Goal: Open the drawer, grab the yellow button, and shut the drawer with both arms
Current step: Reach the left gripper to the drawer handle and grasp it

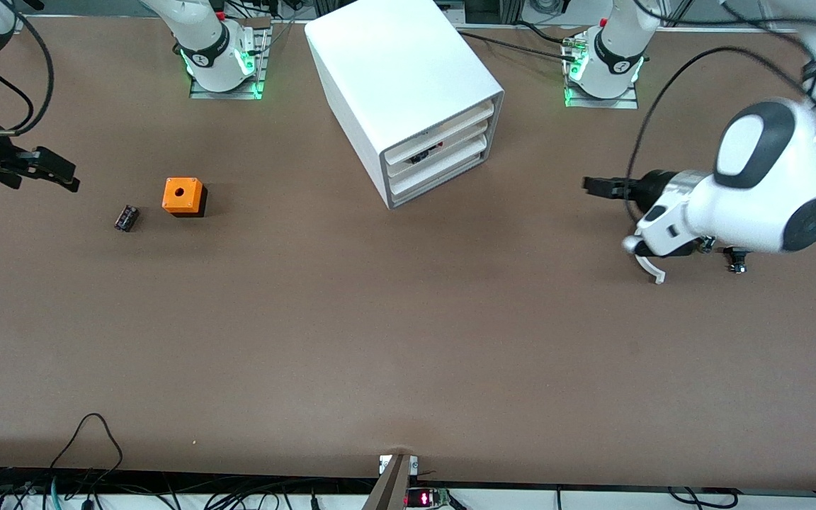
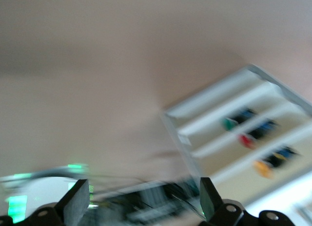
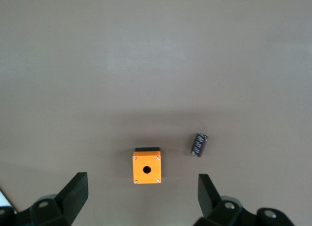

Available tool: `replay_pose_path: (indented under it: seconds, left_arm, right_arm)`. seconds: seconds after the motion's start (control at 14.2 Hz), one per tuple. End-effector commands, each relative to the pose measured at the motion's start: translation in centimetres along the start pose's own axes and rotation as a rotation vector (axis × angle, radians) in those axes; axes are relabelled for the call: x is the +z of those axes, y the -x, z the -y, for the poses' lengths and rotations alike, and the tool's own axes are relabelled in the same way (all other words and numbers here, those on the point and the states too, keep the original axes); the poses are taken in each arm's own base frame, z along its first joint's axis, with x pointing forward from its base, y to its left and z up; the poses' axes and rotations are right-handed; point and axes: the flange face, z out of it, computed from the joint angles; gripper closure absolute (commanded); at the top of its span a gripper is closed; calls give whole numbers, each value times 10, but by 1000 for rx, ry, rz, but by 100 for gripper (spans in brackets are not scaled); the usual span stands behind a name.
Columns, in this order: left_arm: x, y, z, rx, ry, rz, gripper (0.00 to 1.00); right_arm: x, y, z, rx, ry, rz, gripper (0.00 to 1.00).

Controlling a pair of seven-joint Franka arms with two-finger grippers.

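Note:
The white cabinet [image 1: 394, 78] stands at the back middle of the table, and all three drawers sit flush. The uppermost drawer [image 1: 443, 127] is shut. My left gripper [image 1: 587, 185] is open and empty. It hovers over the table toward the left arm's end, apart from the drawer fronts and pointing at them. In the blurred left wrist view, the orange-capped button [image 2: 263, 168] lies in an end tray. My right gripper [image 1: 68, 177] is open and empty over the right arm's end, and it also shows in the right wrist view [image 3: 141, 183].
An orange cube with a hole [image 1: 183, 195] [image 3: 146, 167] and a small black part [image 1: 126, 217] [image 3: 199, 144] lie on the table toward the right arm's end. Green-capped [image 2: 228, 123] and red-capped [image 2: 246, 140] buttons lie in the other two drawers.

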Motion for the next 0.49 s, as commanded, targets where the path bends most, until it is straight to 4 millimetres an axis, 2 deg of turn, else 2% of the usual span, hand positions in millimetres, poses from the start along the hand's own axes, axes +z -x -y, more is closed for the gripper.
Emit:
replay_pose_path:
  seconds: [0.0, 0.14, 0.21, 0.28, 0.42]
  left_arm:
    - [86, -12, -20, 144, 204, 112, 0]
    - [141, -11, -36, 240, 292, 120, 0]
    - [164, -8, -43, 278, 317, 122, 0]
    - [184, -2, -50, 322, 325, 132, 0]
    - [213, 10, -60, 346, 327, 170, 1]
  right_arm:
    - [-4, 0, 18, -38, -5, 4, 0]
    - [7, -4, 32, -58, -13, 25, 0]
    - [9, -6, 47, -81, -13, 20, 0]
    - [7, -6, 66, -111, -14, 13, 0]
    - [20, -22, 103, -169, -20, 10, 0]
